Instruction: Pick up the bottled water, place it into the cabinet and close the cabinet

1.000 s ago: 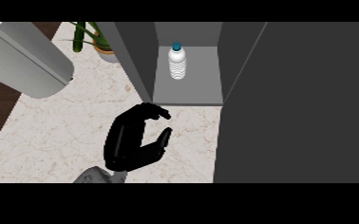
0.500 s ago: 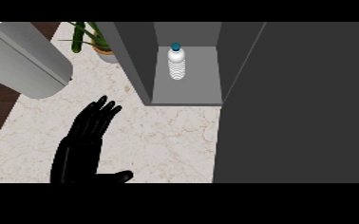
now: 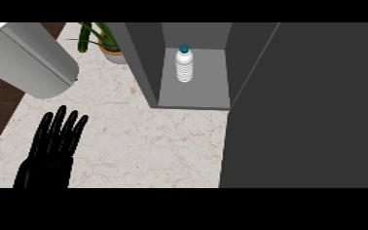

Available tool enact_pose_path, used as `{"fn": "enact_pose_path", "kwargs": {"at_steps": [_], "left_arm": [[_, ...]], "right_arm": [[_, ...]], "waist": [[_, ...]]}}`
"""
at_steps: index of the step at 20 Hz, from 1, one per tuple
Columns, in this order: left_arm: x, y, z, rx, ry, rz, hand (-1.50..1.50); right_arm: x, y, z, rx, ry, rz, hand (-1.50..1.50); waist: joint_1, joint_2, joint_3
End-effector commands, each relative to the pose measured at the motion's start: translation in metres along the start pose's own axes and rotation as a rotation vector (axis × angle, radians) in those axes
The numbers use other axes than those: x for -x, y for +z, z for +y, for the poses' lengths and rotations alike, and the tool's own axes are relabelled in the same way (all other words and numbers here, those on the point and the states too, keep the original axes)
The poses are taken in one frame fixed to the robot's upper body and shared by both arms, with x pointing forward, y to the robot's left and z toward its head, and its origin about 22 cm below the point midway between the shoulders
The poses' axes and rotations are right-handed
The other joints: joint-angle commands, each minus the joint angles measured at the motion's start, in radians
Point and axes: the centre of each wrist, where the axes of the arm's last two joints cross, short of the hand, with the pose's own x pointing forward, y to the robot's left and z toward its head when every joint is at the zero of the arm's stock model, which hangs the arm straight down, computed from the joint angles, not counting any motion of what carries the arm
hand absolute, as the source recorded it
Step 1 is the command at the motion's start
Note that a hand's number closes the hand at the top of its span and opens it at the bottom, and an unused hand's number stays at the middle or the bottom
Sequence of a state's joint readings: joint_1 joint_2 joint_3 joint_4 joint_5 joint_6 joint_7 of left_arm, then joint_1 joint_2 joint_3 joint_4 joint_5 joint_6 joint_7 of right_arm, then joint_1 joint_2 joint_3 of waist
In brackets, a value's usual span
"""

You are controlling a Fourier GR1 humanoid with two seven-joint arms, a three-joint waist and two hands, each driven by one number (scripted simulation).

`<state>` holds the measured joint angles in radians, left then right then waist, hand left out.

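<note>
- Black against the pale stone, the left hand point(image 3: 50, 143) lies at the lower left of the head view, fingers straight and spread, holding nothing. A second ago it was curled and much nearer the cabinet mouth; it has since flattened and drawn back to the left.
- Marble-patterned counter point(image 3: 158, 141) runs between that hand and the cabinet, so the hand is now well apart from the bottle.
- Right hand: it shows nowhere in the view.
- Filling the right side, the broad dark cabinet door point(image 3: 302, 112) stands swung out, leaving the compartment uncovered.
- Inside the grey cabinet point(image 3: 140, 58), the bottled water point(image 3: 185, 64) stands upright on the shelf floor, blue cap up, toward the back and in the same spot as in both earlier looks.
- At the left, a large grey cylindrical appliance point(image 3: 32, 61); I cannot tell what kind.
- Farthest back, a potted plant point(image 3: 104, 41) just beside the cabinet's left wall.
- My reading: placing is done and the retreat marks the release finished. What remains is swinging the door shut, with the bottle set deep enough that it should not foul the closing.
</note>
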<state>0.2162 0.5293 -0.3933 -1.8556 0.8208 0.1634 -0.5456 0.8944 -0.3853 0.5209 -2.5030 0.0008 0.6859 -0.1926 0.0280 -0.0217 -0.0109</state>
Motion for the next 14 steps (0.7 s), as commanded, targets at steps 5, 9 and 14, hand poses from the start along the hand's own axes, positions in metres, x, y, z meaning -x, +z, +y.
{"fn": "enact_pose_path", "kwargs": {"at_steps": [5, 9, 14], "left_arm": [[-0.025, 0.012, 0.022, 0.004, 0.009, -0.006, -1.5], [-0.033, 0.017, 0.031, 0.038, 0.014, 0.0, -1.5], [-0.041, 0.014, 0.037, 0.093, 0.014, 0.013, -1.5]], "right_arm": [[-0.036, -0.021, 0.022, -0.105, 0.033, -0.031, 1.5], [-0.023, -0.03, 0.027, -0.05, -0.07, -0.126, 1.5], [-0.015, -0.036, 0.023, -0.094, -0.063, -0.095, 1.5]], "waist": [[0.027, 0.009, -0.005], [0.065, 0.021, -0.004], [0.112, 0.037, -0.006]]}}
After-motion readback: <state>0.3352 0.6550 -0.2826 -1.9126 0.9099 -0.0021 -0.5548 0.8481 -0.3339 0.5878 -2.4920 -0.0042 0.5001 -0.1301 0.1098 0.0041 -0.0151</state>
